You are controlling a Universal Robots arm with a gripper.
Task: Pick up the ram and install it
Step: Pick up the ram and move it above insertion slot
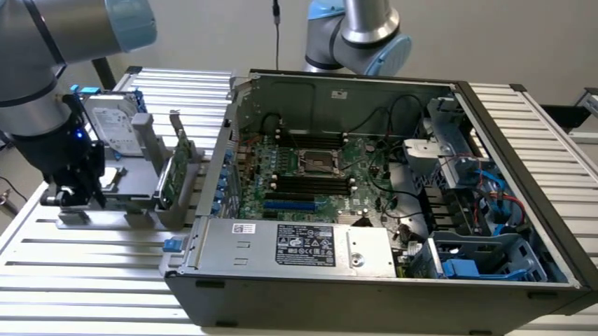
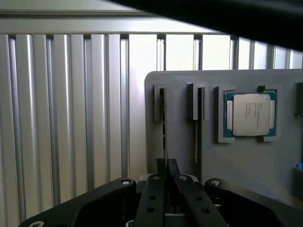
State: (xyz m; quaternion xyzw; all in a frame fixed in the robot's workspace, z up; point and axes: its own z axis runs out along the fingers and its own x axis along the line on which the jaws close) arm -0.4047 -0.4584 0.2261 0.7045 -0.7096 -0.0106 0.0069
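On the slatted metal desk [image 1: 84,259], at the exterior view's left beside the open computer case [image 1: 280,297], the gripper [image 2: 166,166] sits low at a grey holder [image 2: 182,146], its fingers [image 2: 152,201] clenched on the ram [image 2: 164,118], which stands on edge in a slot, seemingly for a straight lift.

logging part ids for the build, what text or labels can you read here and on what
No text here can be read.
Black label on the power supply: print too small to read.
White sticker beside it: too small to read.
Hard drive label: too small to read.
CPU lid marking: too faint to read.
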